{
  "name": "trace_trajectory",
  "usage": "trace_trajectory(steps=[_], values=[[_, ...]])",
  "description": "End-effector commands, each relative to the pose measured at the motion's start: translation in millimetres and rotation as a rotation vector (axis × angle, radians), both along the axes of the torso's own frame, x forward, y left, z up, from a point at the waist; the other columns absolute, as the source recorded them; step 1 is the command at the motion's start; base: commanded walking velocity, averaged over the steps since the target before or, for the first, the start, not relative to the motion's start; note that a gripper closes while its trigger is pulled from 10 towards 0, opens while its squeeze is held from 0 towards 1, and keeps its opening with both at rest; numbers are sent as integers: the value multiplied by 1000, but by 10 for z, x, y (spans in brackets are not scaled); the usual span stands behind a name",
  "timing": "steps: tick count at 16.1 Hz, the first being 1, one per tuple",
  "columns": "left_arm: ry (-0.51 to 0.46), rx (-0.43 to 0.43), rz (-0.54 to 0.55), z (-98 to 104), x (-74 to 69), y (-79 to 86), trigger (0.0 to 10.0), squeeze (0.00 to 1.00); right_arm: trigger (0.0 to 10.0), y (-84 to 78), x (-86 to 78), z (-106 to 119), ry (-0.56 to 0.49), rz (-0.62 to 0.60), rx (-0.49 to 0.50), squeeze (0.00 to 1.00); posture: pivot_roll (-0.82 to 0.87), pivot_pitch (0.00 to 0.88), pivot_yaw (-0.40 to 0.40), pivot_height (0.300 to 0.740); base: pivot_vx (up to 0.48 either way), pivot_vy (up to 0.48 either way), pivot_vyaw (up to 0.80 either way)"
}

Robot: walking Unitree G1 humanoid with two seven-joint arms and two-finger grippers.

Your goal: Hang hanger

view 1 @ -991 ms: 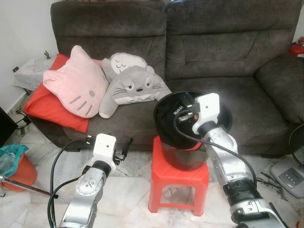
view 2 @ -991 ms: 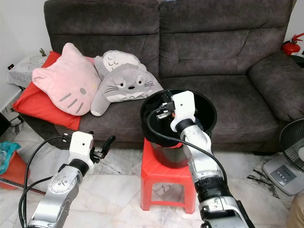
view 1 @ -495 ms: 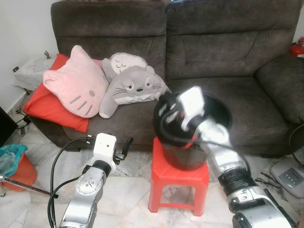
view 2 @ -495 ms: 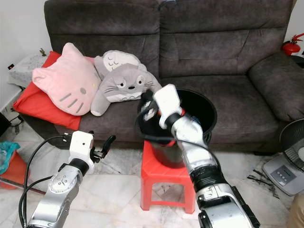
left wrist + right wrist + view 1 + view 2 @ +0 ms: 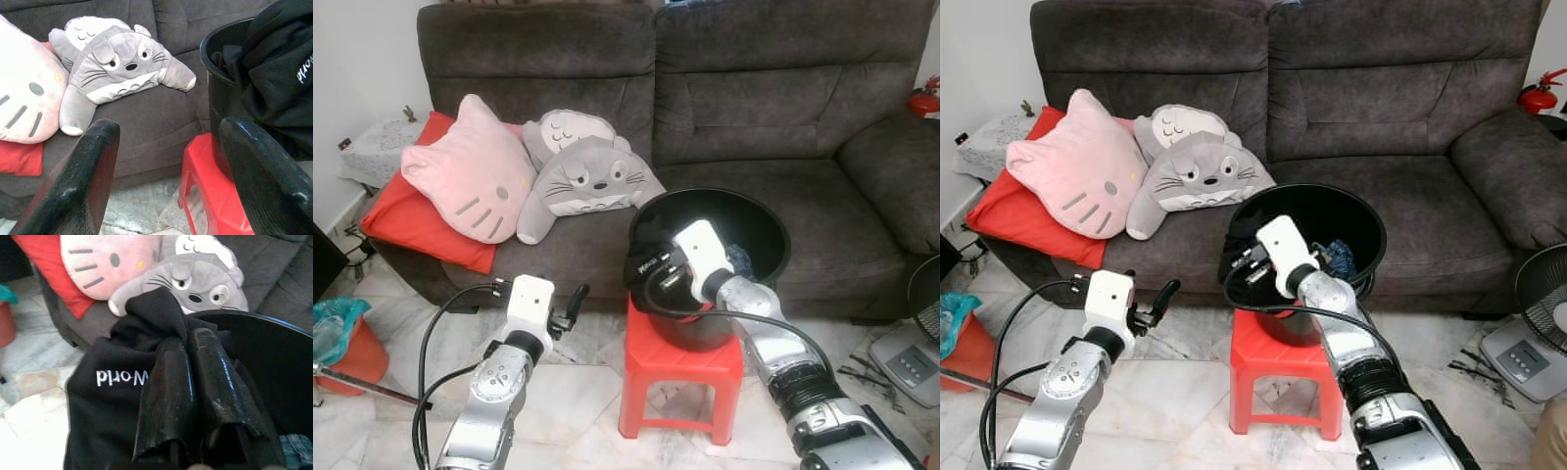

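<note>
A black bucket (image 5: 775,233) of clothes stands on a red plastic stool (image 5: 681,360) in front of the sofa. My right gripper (image 5: 188,340) is shut on a black garment (image 5: 644,262) with white lettering, held at the bucket's left rim with the cloth draped over the edge. The same black garment (image 5: 110,396) hangs below the fingers (image 5: 166,382) in the right wrist view. My left gripper (image 5: 572,304) floats low and left of the stool, open, with nothing between its fingers (image 5: 95,161). It points toward the sofa front and the stool.
A dark grey sofa (image 5: 754,108) fills the back, with a pink cat cushion (image 5: 470,171), a grey plush (image 5: 592,176) and a red cushion (image 5: 406,220). A red bin (image 5: 352,348) stands at the far left, a fan base (image 5: 915,362) at the right. Marble floor lies around the stool.
My right gripper has come from above the bucket down and left to its left rim, bringing the black garment over the edge. The left arm has stayed put.
</note>
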State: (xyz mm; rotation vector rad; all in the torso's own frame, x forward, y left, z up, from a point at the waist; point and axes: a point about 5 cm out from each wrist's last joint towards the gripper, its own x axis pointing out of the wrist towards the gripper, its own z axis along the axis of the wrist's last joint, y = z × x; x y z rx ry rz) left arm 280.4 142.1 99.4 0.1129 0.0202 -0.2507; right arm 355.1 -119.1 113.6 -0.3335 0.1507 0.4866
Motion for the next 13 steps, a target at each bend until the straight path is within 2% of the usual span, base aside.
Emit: trace_trajectory(steps=[1,5,6,9,10,13], values=[[3,27,-4,-9,9,15,10000,0,10000,-38,-5,-71,40,-48,10,0,-26,0,85,740,0,0,0],[4,27,-4,-12,4,13,10000,0,10000,-102,1,-65,34,-103,68,0,-26,0,85,740,0,0,0],[4,28,-4,-13,3,12,10000,0,10000,-65,7,18,2,-85,137,0,-25,0,84,740,0,0,0],[4,28,-3,-14,1,6,10000,0,10000,36,-35,106,-29,22,190,0,-23,0,83,740,0,0,0],[5,28,-3,-16,0,6,10000,0,10000,98,-93,108,-32,101,182,0,-25,0,83,740,0,0,0],[6,28,-1,-19,-4,6,10000,0,10000,40,-154,-38,35,111,116,0,-24,0,81,740,0,0,0]])
